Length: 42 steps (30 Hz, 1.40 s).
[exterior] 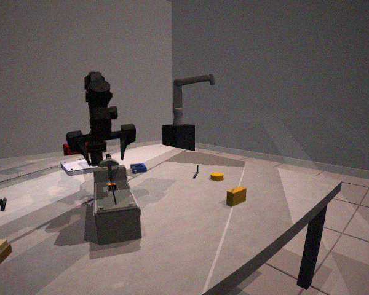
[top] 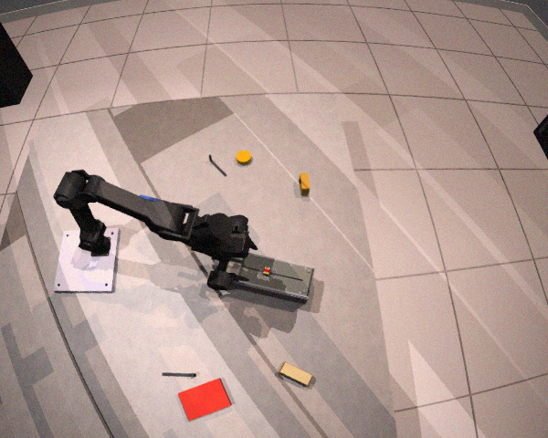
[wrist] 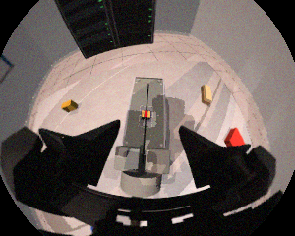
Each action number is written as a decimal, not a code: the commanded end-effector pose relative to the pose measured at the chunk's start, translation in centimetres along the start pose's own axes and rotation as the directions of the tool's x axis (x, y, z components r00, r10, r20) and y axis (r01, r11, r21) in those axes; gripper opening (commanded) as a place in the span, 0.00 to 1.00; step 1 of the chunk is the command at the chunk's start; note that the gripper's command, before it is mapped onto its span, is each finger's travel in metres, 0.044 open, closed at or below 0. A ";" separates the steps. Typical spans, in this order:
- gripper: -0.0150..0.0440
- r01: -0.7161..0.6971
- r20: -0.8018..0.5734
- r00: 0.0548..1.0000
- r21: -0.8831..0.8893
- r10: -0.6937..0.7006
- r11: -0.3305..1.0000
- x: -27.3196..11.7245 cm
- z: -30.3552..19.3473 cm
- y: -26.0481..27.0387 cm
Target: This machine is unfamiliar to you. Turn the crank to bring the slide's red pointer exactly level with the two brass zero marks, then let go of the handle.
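Table: pale grey surface, light streaks, dark leg at corner. Floor: pinkish tiles, dark joints. Walls plain grey. Landmark: grey-green machine, standing on table. Grey arm on black block in room beyond machine. Red pointer on machine top, at slot, between brass marks; exact level can't tell. Gripper wide, nothing held, at machine's wheel end. Readable writing: none on machine.
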<state>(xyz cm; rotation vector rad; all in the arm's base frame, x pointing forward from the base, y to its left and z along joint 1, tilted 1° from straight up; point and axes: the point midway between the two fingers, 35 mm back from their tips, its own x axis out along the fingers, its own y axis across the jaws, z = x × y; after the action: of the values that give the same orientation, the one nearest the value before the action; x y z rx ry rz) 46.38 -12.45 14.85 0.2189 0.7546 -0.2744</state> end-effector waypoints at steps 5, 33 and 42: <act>0.69 0.001 0.000 1.000 0.000 -0.001 1.000 0.0 0.0 0.0; 0.25 0.000 0.000 1.000 0.000 0.000 1.000 0.0 0.0 0.0; 0.65 0.000 0.000 1.000 0.000 0.000 1.000 0.0 0.0 0.0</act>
<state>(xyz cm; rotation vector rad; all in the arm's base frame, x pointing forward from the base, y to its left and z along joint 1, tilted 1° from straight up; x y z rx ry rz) 46.39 -12.43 14.85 0.2196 0.7545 -0.2736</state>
